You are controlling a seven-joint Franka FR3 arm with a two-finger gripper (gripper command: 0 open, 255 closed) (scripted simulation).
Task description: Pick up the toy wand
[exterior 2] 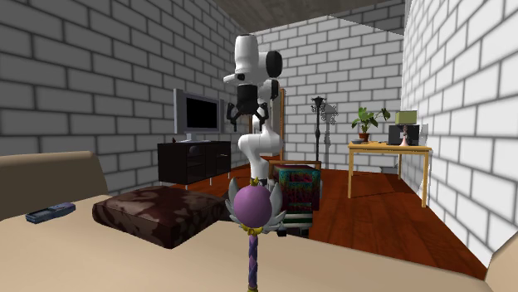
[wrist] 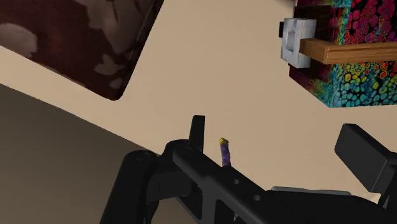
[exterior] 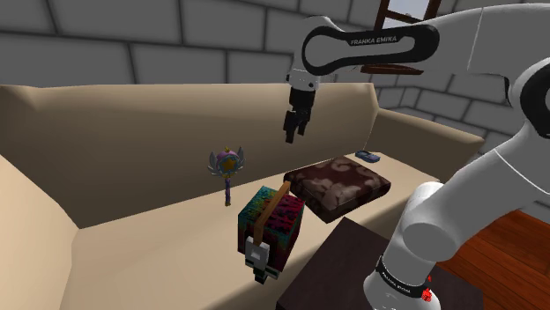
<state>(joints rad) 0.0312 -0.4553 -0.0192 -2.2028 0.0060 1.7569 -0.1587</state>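
On the shoulder view's left, the toy wand (exterior: 227, 173) stood upright on the sofa (exterior: 150, 251) near its backrest. Up and to its right, the gripper (exterior: 294, 132) hung empty with its fingers spread. This looked like the approach step; next it would need to descend leftward and straddle the shaft.

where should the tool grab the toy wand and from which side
Probably the thin purple shaft just below the head. The purple toy wand with grey petals round its ball head stands upright on the beige sofa seat, so the open black two-finger tool should come in level from the side, straddling the shaft; the flared head looks too wide.
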